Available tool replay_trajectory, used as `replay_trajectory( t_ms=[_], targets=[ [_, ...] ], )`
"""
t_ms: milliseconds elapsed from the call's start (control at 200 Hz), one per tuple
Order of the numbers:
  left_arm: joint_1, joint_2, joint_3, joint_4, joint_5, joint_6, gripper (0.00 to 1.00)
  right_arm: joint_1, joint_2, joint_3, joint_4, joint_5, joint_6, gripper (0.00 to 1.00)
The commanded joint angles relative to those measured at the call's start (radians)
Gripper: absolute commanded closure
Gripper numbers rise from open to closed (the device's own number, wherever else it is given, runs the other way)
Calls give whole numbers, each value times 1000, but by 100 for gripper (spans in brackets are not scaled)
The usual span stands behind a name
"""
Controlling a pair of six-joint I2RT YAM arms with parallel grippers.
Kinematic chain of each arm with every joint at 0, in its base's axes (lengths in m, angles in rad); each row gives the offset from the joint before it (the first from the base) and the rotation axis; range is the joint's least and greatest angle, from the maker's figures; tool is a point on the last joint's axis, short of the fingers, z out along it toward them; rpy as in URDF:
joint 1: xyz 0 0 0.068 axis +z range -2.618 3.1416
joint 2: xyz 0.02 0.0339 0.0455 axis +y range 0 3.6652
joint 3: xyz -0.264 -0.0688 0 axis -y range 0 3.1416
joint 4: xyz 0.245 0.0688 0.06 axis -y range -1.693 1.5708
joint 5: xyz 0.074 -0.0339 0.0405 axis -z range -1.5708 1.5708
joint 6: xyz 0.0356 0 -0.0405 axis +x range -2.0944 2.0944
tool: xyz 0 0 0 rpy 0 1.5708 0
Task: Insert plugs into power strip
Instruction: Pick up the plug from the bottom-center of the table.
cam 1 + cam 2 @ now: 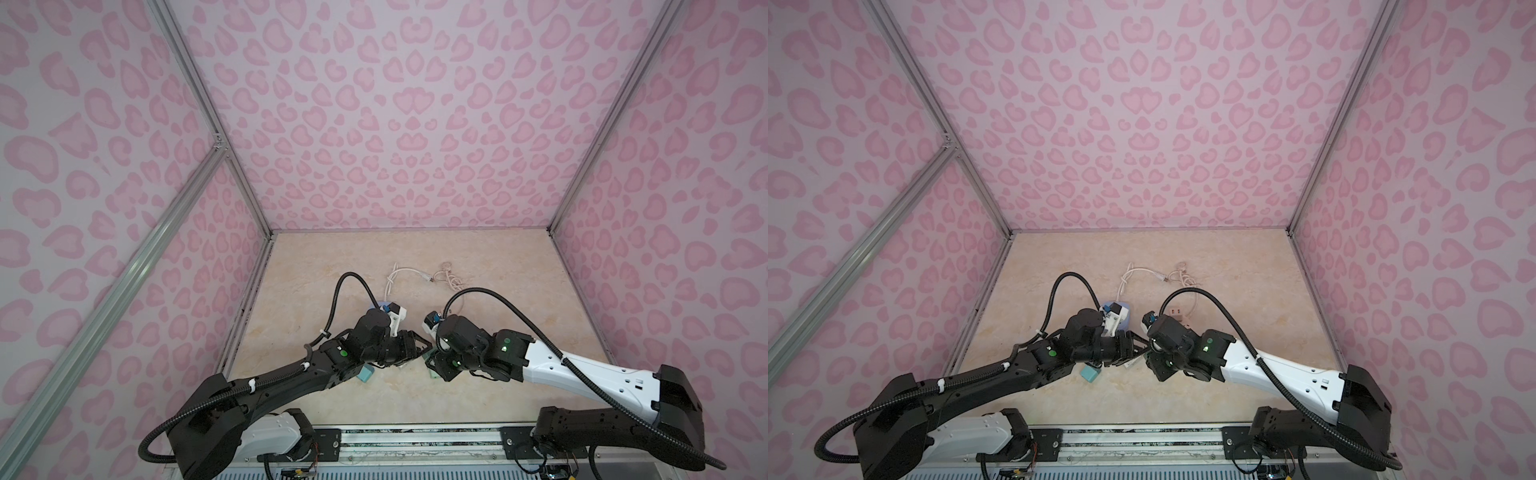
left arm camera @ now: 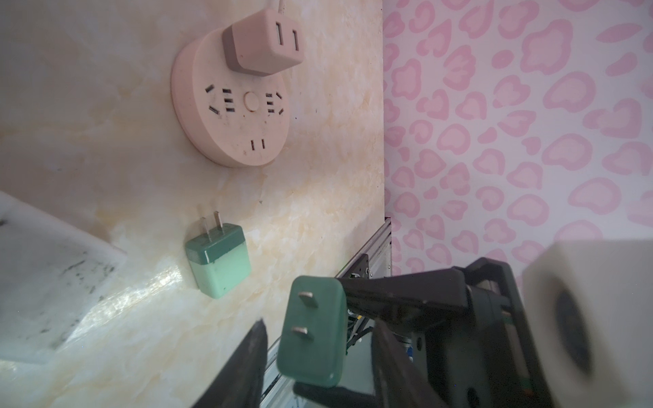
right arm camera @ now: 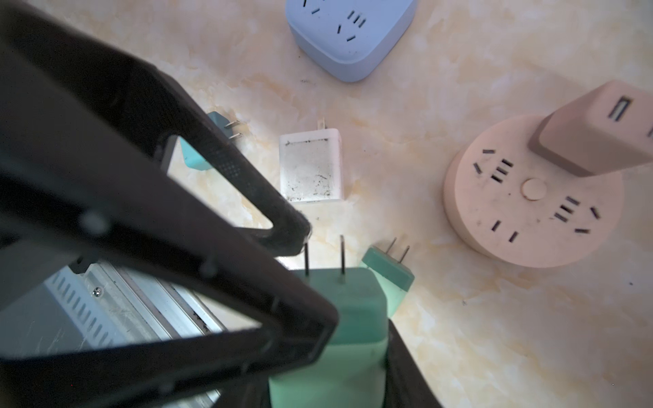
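Gripping a mint green plug (image 2: 311, 332) by two opposite sides, the right gripper (image 3: 358, 328) is seen clenched on it. The plug is held clear of the table (image 3: 494, 318), with its two prongs turned away from the right wrist and toward the left one. The left gripper (image 2: 319, 339) is found released: its fingers (image 2: 251, 360) are parted on either side of the held plug, and a gap is seen between the nearer finger and the plug's face. A second mint green plug (image 2: 219, 261) is laid on its side on the table, prongs turned toward the round pink power strip (image 2: 229, 106) but apart from it. A pinkish-tan plug (image 2: 263, 42) is seated upright in that strip, at its rim. A white square plug (image 3: 311, 166) is laid flat near the second mint one. A teal plug (image 1: 1093, 374) is seen in a top view just beside the left forearm. A blue power strip (image 3: 349, 35) is set farther back
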Motion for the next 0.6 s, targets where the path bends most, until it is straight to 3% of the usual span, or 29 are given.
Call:
replay_trajectory(
  t_ms=[0, 595],
  targets=[
    [0, -6, -5, 57, 20, -3, 50, -5, -7, 1, 36, -35, -12, 87],
    [-5, 11, -14, 83, 33, -9, 58, -38, -9, -8, 69, -47, -21, 86]
  ],
)
